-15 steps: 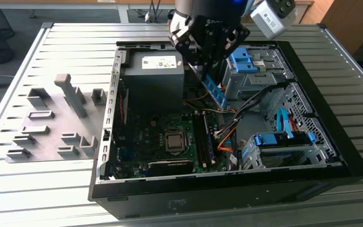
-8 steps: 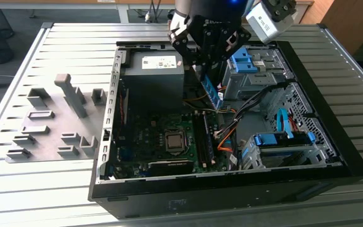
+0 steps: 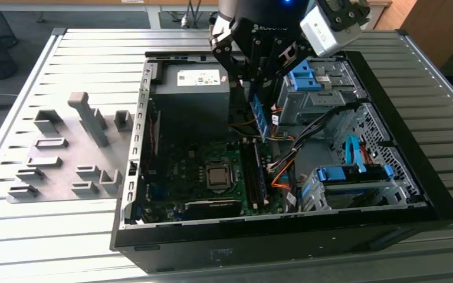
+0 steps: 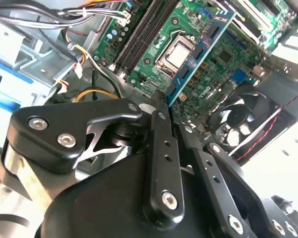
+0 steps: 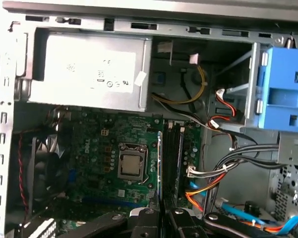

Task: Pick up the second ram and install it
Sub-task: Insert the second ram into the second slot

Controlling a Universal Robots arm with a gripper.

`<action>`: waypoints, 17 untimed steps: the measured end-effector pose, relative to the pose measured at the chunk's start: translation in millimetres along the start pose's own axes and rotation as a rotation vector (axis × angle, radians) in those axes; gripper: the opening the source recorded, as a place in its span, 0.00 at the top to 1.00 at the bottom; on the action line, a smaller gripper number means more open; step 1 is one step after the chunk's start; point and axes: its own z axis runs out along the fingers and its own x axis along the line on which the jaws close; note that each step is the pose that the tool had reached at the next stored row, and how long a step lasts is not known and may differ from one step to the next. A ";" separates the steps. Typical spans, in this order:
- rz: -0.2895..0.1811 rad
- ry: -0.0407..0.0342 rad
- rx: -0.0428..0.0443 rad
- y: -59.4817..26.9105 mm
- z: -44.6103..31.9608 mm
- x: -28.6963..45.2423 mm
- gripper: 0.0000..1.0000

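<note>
The second ram (image 3: 259,118) is a thin blue circuit-board stick hanging on edge inside the open computer case (image 3: 400,194), above the motherboard (image 3: 187,171). My gripper (image 3: 258,93) is shut on its upper end. In the second wrist view the ram (image 4: 198,54) sticks out from between my black fingers (image 4: 161,129) towards the processor socket (image 4: 176,53). In the first wrist view it shows edge-on as a thin line (image 5: 160,163) above my gripper (image 5: 161,214), just beside the long black memory slots (image 5: 176,158). Its lower end is well above the slots (image 3: 252,171).
Gray plastic holder blocks (image 3: 69,153) stand on the slatted table at the exterior view's left. Inside the case are a power supply (image 3: 191,97), a fan (image 4: 243,109), orange and black cables (image 3: 283,171) close to the slots, and blue drive brackets (image 3: 353,174).
</note>
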 end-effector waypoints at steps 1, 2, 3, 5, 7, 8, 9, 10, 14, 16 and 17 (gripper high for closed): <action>0.014 0.0004 0.0003 0.0 0.1 0.0 0.85; 0.028 0.0009 0.0006 0.0 0.2 0.0 0.85; 0.038 0.0012 0.0013 0.0 0.4 0.0 0.85; 0.046 0.0015 0.0033 0.0 0.4 0.0 0.85; 0.046 0.0016 0.0038 0.0 0.3 -0.1 0.85; 0.046 0.0016 0.0039 0.0 0.3 0.0 0.85; 0.046 0.0015 0.0039 0.0 0.3 0.0 0.85; 0.046 0.0005 0.0040 0.0 0.5 0.0 0.85; 0.047 -0.0144 0.0044 0.1 2.7 -0.1 0.85; 0.047 -0.0204 0.0045 0.1 4.4 -0.2 0.85; 0.047 -0.0210 0.0046 0.1 5.4 -0.3 0.85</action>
